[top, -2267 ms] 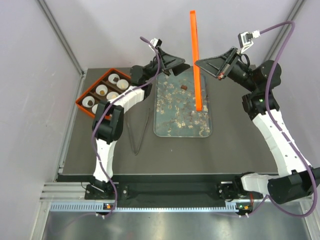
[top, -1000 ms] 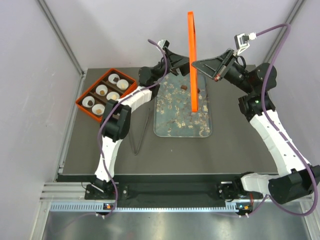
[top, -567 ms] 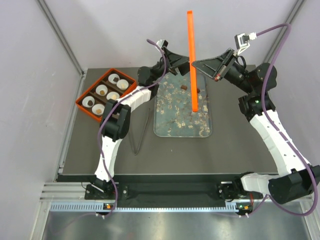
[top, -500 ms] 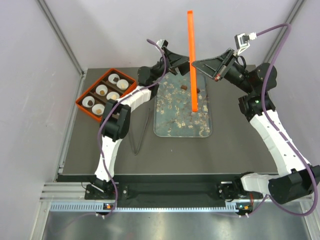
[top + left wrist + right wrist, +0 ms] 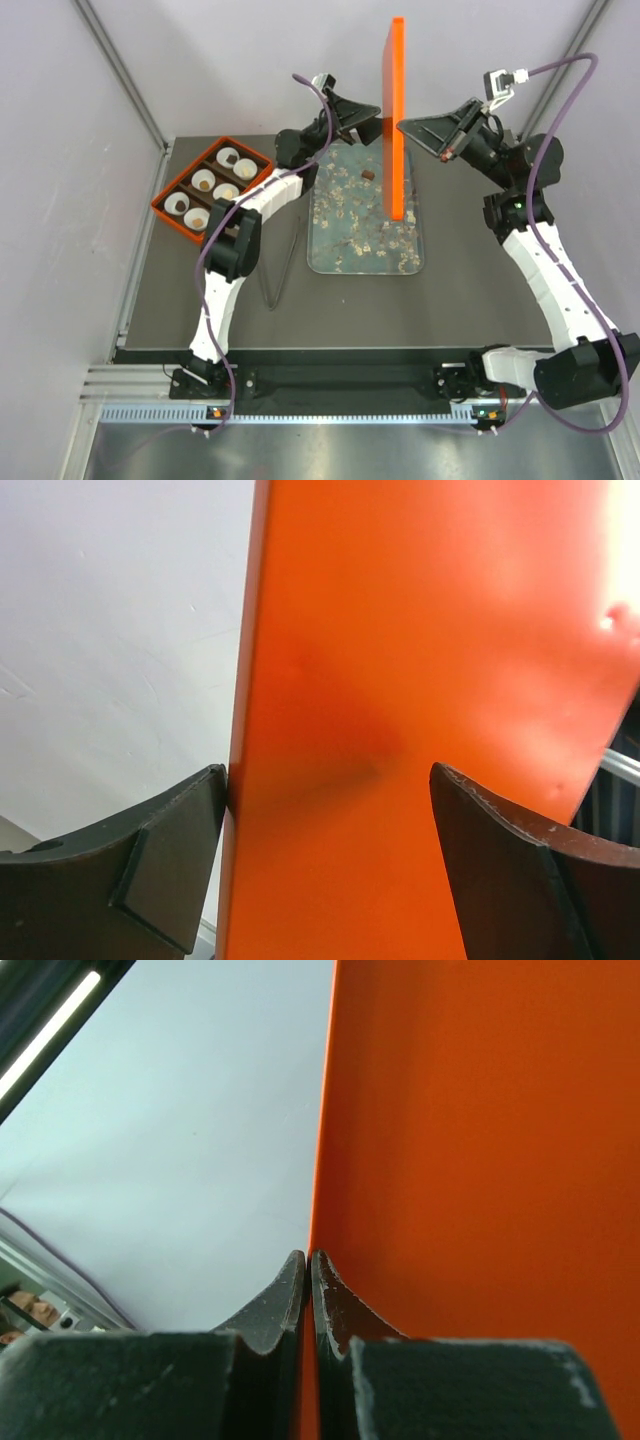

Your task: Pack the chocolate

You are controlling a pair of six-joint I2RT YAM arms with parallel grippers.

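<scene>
A flat orange lid [image 5: 397,120] stands upright above the glassy blossom-print tray [image 5: 340,255]. My right gripper [image 5: 405,126] is shut on its right edge, and in the right wrist view the lid [image 5: 480,1140] fills the right half with its broad orange face. My left gripper [image 5: 374,110] is open on the lid's left side. In the left wrist view the lid [image 5: 420,680] fills the space behind the gripper [image 5: 328,770], whose left finger touches the lid's edge. One dark chocolate [image 5: 368,176] lies on the tray. More chocolate [image 5: 204,183] sits in white paper cups.
An orange box [image 5: 163,202] with several white cups stands at the table's back left. Thin metal tongs [image 5: 281,262] lie on the dark mat left of the tray. Grey walls enclose the table on the left, back and right.
The lid has turned slightly, still nearly edge-on from above, and shifted slightly right with my right gripper. My left gripper stays beside it, its jaws a little narrower.
</scene>
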